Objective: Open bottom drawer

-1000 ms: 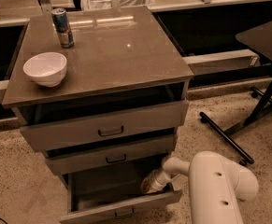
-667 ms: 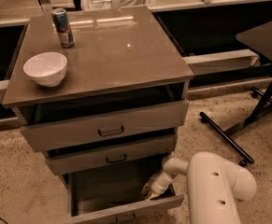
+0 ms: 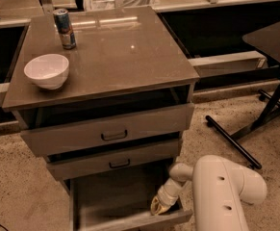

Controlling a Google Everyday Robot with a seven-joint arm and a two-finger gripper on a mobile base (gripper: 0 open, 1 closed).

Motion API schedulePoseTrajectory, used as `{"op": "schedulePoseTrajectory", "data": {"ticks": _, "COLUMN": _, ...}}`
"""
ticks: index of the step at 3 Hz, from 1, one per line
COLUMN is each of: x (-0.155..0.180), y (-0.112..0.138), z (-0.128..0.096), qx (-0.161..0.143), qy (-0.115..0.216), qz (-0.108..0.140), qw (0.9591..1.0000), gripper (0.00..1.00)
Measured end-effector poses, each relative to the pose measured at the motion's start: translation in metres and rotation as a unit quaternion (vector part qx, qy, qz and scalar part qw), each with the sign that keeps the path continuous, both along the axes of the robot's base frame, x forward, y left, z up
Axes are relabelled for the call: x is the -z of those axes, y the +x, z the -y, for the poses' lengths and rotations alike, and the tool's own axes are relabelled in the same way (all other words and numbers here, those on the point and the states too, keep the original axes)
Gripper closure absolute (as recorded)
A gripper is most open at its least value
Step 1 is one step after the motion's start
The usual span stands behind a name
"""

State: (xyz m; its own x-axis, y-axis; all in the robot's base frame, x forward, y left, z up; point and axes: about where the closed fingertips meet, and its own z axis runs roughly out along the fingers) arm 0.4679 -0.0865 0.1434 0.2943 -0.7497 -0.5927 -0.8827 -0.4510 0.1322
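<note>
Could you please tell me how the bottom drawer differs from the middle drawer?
The bottom drawer is pulled out, its inside showing; the middle drawer shows only its front. The gripper sits inside the bottom drawer's front corner, not at the middle drawer. Both are grey-brown.

Table (image 3: 130, 57): grey-brown top, glossy, light reflected near the back edge. White bowl (image 3: 46, 70) is placed upright near the left edge, toward the front. Drink can (image 3: 64, 29) is stood upright near the back left corner, apart from the bowl. Top drawer (image 3: 113, 131) and middle drawer (image 3: 115, 160) are seen under the front edge, both with black pulls. Dark side table (image 3: 274, 40) is parked at right, its black base bar (image 3: 233, 141) laid on the speckled floor (image 3: 14, 186). Gripper (image 3: 159, 207) is located low, below the front right corner.
</note>
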Motion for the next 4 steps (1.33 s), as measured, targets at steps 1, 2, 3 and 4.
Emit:
{"op": "schedulePoseTrajectory", "data": {"ticks": 1, "x": -0.009, "y": -0.022, "z": 0.012, "qx": 0.008, "qy": -0.011, "qz": -0.031, "qw": 0.9994, "gripper": 1.00}}
{"op": "schedulePoseTrajectory", "data": {"ticks": 2, "x": -0.019, "y": -0.043, "z": 0.021, "qx": 0.039, "qy": 0.003, "qz": -0.049, "qw": 0.9980, "gripper": 1.00}}
{"op": "schedulePoseTrajectory", "data": {"ticks": 3, "x": -0.019, "y": -0.040, "z": 0.020, "qx": 0.039, "qy": 0.003, "qz": -0.049, "qw": 0.9980, "gripper": 1.00}}
{"op": "schedulePoseTrajectory", "data": {"ticks": 4, "x": -0.030, "y": -0.047, "z": 0.029, "qx": 0.076, "qy": 0.036, "qz": -0.036, "qw": 0.9958, "gripper": 1.00}}
